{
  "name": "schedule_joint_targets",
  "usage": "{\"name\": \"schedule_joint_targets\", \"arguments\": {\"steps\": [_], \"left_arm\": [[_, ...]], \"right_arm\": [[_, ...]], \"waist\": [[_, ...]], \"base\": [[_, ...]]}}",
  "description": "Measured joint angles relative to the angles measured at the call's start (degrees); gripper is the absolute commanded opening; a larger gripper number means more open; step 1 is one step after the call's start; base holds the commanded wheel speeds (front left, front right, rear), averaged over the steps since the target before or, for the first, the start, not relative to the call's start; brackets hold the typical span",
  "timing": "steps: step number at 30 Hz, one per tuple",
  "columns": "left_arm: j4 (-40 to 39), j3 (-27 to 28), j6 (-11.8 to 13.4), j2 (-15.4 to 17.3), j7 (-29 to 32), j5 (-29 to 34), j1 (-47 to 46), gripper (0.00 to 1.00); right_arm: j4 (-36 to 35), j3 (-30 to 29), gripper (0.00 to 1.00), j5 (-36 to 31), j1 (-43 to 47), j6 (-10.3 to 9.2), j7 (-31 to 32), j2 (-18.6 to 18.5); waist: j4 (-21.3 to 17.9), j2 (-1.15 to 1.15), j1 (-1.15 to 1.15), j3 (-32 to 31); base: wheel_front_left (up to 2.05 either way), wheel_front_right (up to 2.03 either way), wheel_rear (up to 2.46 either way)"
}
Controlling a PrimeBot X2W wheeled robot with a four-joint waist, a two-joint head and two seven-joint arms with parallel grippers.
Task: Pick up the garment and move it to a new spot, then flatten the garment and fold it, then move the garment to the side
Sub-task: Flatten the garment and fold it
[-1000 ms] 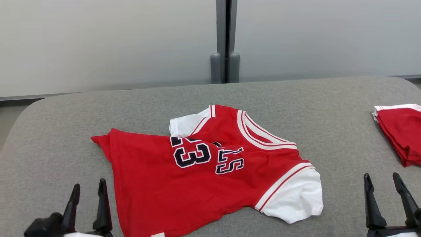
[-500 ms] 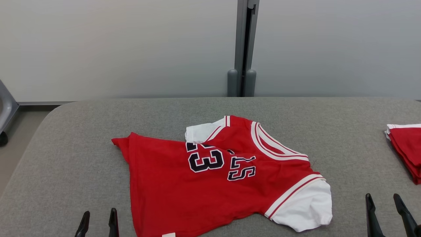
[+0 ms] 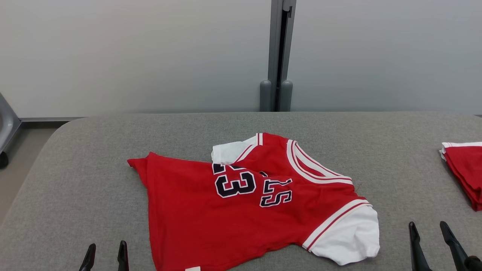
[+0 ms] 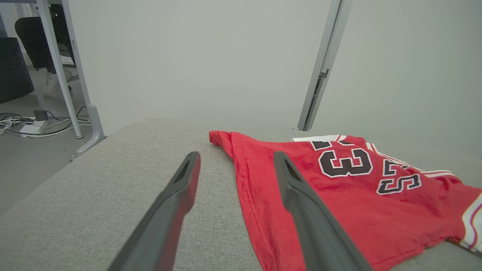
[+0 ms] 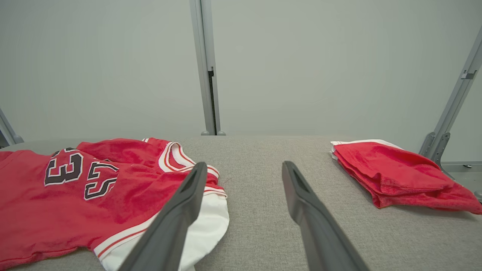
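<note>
- Garment (image 3: 248, 203): red jersey with white sleeves, lying mid-table on the grey padded table (image 3: 75, 195), nothing lifting it.
- Lay: hem end to the left, collar (image 3: 312, 165) to the far right. The near white sleeve (image 3: 346, 237) is spread out; the far sleeve is partly tucked under red fabric.
- Body is skewed and rumpled, so it's neither flat nor folded.
- Left gripper (image 3: 107, 244): jaws apart, empty, at the near edge just left of the hem. In the left wrist view one finger overlaps the hem edge; it's not touching.
- Right gripper (image 3: 427, 224): jaws apart, empty, at the near edge right of the near sleeve and apart from it.
- Folded red piece (image 3: 465, 169) sits at the right edge, well apart from the jersey. Probably marks the "side" drop spot.
- Progress, my read: early. Can't tell whether the pick-and-relocate step is done.
- Left to do: flatten, fold, shift to the side.
</note>
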Motion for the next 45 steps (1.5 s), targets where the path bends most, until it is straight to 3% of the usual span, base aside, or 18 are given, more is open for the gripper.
{"name": "schedule_joint_targets", "arguments": {"steps": [7,12,21,32,41,43,45], "left_arm": [[-1.1,-0.1,-0.3,-0.2,0.0,0.7,-0.7,1.00],[3.4,-4.6,-1.0,-0.2,0.2,0.0,-0.9,1.00],[6.8,-10.2,-2.1,0.1,13.0,-1.4,-1.7,1.00],[6.3,-13.0,-2.7,1.5,17.9,-4.4,-3.5,1.00],[9.0,-13.9,-2.7,1.8,17.5,-5.4,-6.1,1.00],[9.7,-13.8,-2.6,1.8,16.8,-5.4,-6.5,0.92],[10.3,-13.8,-2.6,1.8,16.1,-5.7,-7.0,0.75]], "right_arm": [[-0.3,1.7,1.00,-0.2,-1.5,0.00,0.0,0.0],[5.7,4.6,1.00,-1.2,-3.7,0.00,1.9,0.0],[13.1,6.2,1.00,-1.1,-7.8,0.00,13.1,0.0],[13.9,7.9,1.00,-0.5,-11.3,0.00,13.9,0.0],[14.6,8.9,1.00,-0.6,-13.3,0.00,14.0,0.0],[14.8,9.3,1.00,-0.5,-13.6,0.00,14.0,0.0],[15.1,9.4,1.00,-0.4,-14.1,0.00,13.9,0.0]], "waist": [[0.0,0.00,0.00,0.2],[0.1,0.00,0.00,1.4],[1.1,0.00,0.00,5.0],[1.4,0.00,0.00,9.5],[1.3,0.00,0.00,11.4],[1.2,0.00,0.00,11.5],[1.2,0.00,0.00,11.5]], "base": [[0.00,0.00,0.00],[0.00,0.00,0.00],[0.00,0.00,0.00],[0.00,0.00,0.00],[0.00,0.00,0.00],[0.00,0.00,0.00],[0.00,0.00,0.00]]}}
